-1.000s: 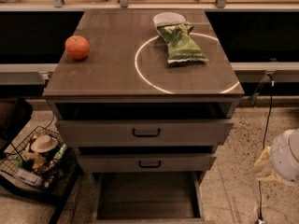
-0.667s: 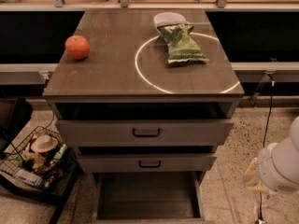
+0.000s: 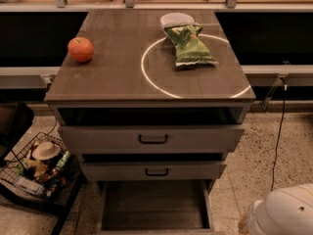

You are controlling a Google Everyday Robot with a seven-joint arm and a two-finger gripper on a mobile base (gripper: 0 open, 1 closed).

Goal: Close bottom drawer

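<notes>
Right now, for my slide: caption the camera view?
Open bottom drawer, with the tool at lower right beside it.

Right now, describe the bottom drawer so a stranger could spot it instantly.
Find the grey-brown cabinet topped by an apple and chip bag. The bottom drawer is its lowest, left of the gripper at lower right. Only it is pulled far out, inside showing; the middle drawer and top drawer show black-handled fronts.

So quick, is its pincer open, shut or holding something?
Pincer: cannot be told, out of view. Only the white arm shows, bottom right, by the bottom drawer.
</notes>
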